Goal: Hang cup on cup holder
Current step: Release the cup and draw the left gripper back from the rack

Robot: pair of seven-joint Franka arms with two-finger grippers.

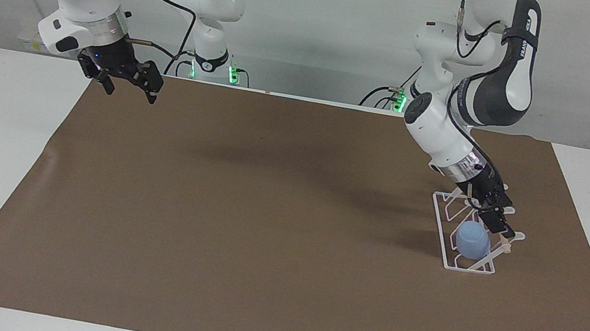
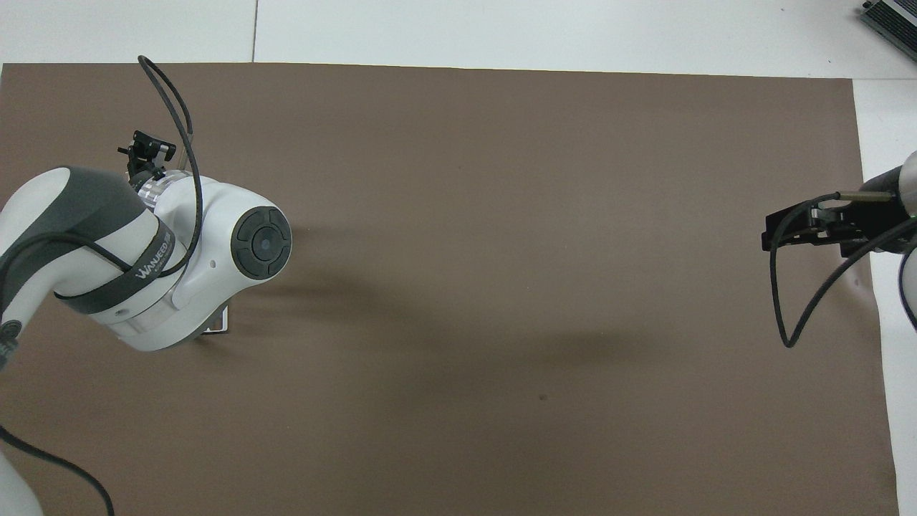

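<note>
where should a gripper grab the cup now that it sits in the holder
Probably the cup's round wall, from above. It sits inside the holder, base turned toward the camera, with prongs beside it and the dowel at the left gripper's side, so coming in sideways looks blocked.

Cup holder (image 2: 218,328) largely under left arm

Lt-blue cup (image 1: 473,239) sits on white wire cup holder (image 1: 449,255).

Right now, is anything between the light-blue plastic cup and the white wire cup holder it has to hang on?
Nothing visible does. The light-blue plastic cup already sits among the prongs of the white wire cup holder, apart from the left gripper just above it. The right gripper waits over the mat's side edge.
</note>
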